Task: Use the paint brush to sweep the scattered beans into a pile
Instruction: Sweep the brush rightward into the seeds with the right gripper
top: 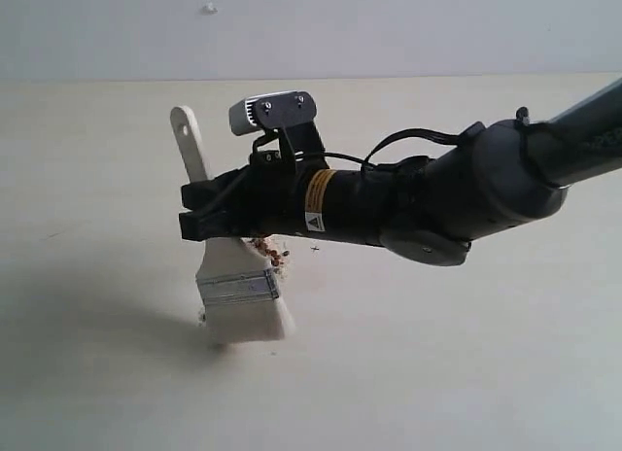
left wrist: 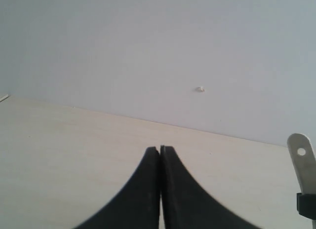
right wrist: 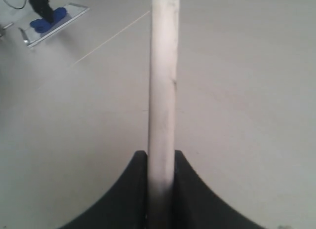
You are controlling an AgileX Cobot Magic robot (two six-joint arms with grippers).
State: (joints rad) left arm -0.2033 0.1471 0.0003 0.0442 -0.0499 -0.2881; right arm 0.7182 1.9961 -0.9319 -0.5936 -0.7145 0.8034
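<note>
The right tool [top: 192, 210] [right wrist: 161, 162] is sitting nearest, and its two black fingers are pressing from both sides on the pale wooden handle of the paint brush [top: 236, 281] [right wrist: 163, 81], so it is clamped on it. The tool is gripping the handle about halfway along, above the silver ferrule. The brush is standing almost upright, leaning a little, with its cream bristles resting down on the table [top: 437, 364] and bending slightly there. The handle end with the hole is pointing up, away from the table.

The beans [top: 271, 249] are lying as a small reddish-brown cluster on the table, just beside the upper edge of the ferrule and directly under the right tool. The tool is hiding part of them, so I cannot tell how many there are.

The right arm [top: 466, 189] is reaching in from the right side, carrying a grey camera [top: 272, 111] on top.

The left tool [left wrist: 161, 149] is hovering over a bare part of the table, its fingers pressed together with nothing between them, well apart from the beans.
</note>
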